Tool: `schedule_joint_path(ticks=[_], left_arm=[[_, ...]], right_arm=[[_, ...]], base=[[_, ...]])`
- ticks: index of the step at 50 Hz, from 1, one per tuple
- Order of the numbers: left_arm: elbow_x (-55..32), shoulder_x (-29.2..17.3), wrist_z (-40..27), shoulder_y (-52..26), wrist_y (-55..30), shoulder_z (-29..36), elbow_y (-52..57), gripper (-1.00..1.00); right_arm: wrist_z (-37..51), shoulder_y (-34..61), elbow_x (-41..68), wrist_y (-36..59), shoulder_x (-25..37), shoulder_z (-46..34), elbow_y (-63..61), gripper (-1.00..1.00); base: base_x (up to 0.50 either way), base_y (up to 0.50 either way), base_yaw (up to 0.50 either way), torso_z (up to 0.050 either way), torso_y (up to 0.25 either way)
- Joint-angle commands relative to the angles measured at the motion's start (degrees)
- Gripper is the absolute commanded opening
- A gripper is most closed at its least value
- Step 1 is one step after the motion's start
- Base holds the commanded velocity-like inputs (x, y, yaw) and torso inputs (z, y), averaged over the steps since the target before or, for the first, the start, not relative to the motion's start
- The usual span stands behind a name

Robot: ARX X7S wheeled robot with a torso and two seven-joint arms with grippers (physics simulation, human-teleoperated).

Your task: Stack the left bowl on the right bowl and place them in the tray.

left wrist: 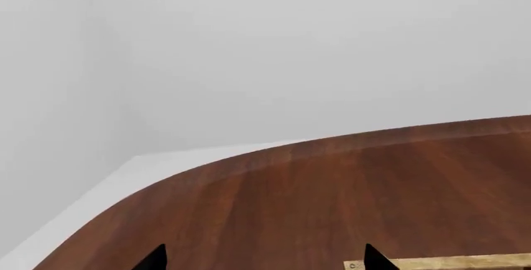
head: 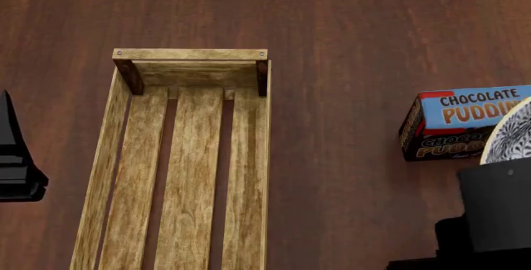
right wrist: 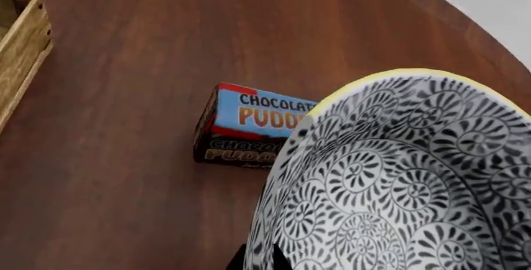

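The tray [head: 189,54] is a long light-wood crate with a slatted bottom, lying empty at the middle left of the head view. My right gripper [right wrist: 258,260] is shut on the rim of a white bowl with black swirl pattern and a yellow edge [right wrist: 398,183], held tilted above the table; the bowl's edge shows at the right in the head view [head: 510,134]. A second bowl cannot be made out apart from it. My left gripper [left wrist: 263,259] is open and empty over the table beside the tray's corner [left wrist: 448,262].
A blue-and-black chocolate pudding box [head: 452,124] lies on the dark wood table [head: 349,46] right of the tray, just beyond the held bowl; it also shows in the right wrist view [right wrist: 249,127]. The table's curved edge [left wrist: 207,164] shows in the left wrist view.
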Motion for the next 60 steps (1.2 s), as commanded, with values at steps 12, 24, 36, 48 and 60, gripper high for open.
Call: schedule_joint_path(ticks=[12,24,36,48,60], left_arm=[[-0.55,-0.68,1.09,-0.04,1.63,0.47,-0.65,1.0],[-0.61,-0.82,0.58,-0.63,1.65,0.09,-0.45,1.0],[-0.45,-0.91,0.61,-1.81,2.29,0.1,-2.64,1.0],[-0.12,-1.02,0.71,-2.24,2.9,0.61,-3.96,1.0],[0.96,-1.19,0.63,-2.21,3.39,1.82,-4.36,1.0]], right_arm=[[-7.01,5.23,-4.21,-0.38,8.45,2.18,8.16,-1.0],[-16.75,6.87,-16.18,-1.9,11.68,-0.12,12.99,-1.0],[-21.04,11.73,-21.52,-1.6,13.71,-4.84,17.97,-1.0],[-26.94,15.3,-28.07,-2.1,17.02,-11.52,21.66,-1.0],[-34.43,12.53,-33.12,-9.58,18.61,-12.92,25.33,-1.0]], base=[[0.0,0.0,0.0,0.0,0.0],[0.0,0.0,0.0,0.0,0.0],[0.0,0.0,0.0,0.0,0.0],[0.0,0.0,0.0,0.0,0.0],[0.0,0.0,0.0,0.0,0.0]])
